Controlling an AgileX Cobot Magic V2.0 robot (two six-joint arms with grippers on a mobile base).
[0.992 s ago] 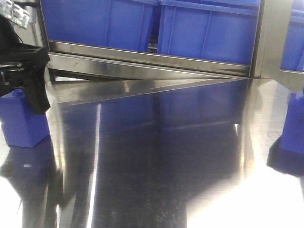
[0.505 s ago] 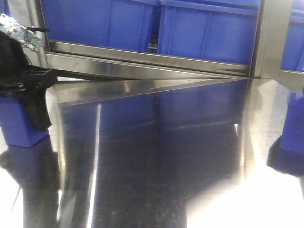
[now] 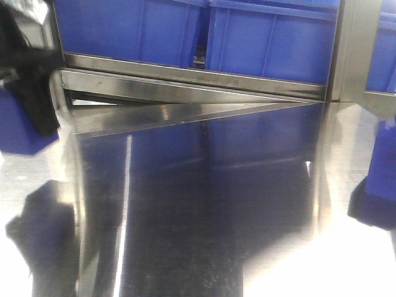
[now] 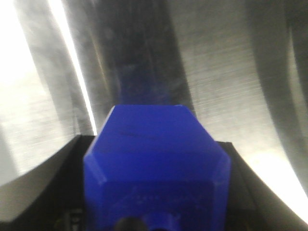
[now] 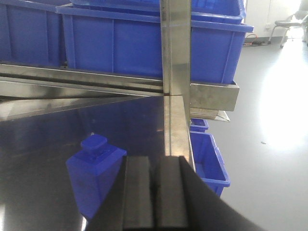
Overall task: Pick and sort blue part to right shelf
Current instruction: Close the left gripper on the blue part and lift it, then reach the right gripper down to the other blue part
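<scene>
My left gripper is at the far left, raised off the steel table. It is shut on a blue part, a blocky plastic piece. In the left wrist view this part fills the space between the dark fingers, above the table. A second blue part stands on the table at the right edge. In the right wrist view it stands upright just left of my right gripper, which is shut and empty with its pads together.
Large blue bins sit on a steel shelf rail behind the table. A steel upright post stands at the table's right end. Smaller blue bins sit on the floor beyond the edge.
My left gripper has lifted the blue part off the table and moved it up and to the left. Its reflection on the table has shifted. The right side has not changed.
</scene>
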